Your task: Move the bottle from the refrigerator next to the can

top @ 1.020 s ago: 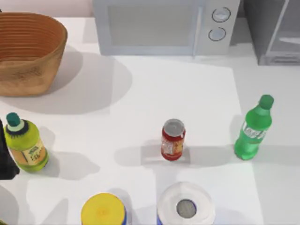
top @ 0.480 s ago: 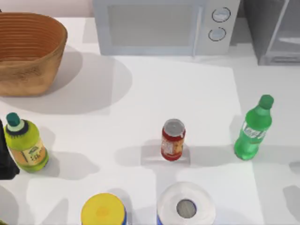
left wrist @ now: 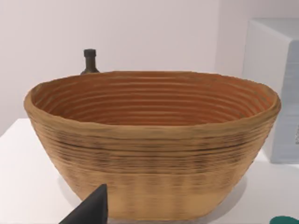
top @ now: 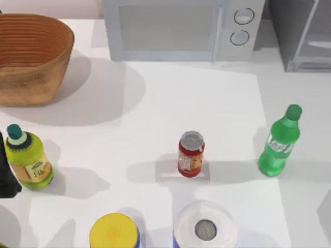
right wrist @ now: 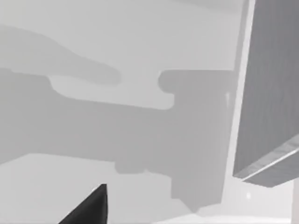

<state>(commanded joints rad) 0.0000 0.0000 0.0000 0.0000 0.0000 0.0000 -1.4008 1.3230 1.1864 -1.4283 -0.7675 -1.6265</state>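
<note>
The slim green bottle [top: 279,142] stands upright on the table at the right, outside the grey refrigerator [top: 305,36] in the back right corner. The red can [top: 191,154] stands near the middle, well to the bottle's left. My left gripper [top: 5,173] sits at the table's left edge beside the yellow-green bottle [top: 28,157]; a dark part of it [left wrist: 91,210] shows in the left wrist view, facing the basket [left wrist: 154,154]. A dark part of my right gripper [right wrist: 88,207] shows in the right wrist view, near the refrigerator's grey wall [right wrist: 273,93].
A white microwave [top: 181,28] stands at the back, a woven basket [top: 31,57] at the back left. A yellow-lidded canister [top: 114,231] and a white roll [top: 205,227] sit at the front edge. A soft shadow [top: 326,212] lies at the front right edge.
A shadow has come onto the table at the front right edge and shifted there. The bottle, the can and the left arm have not moved.
</note>
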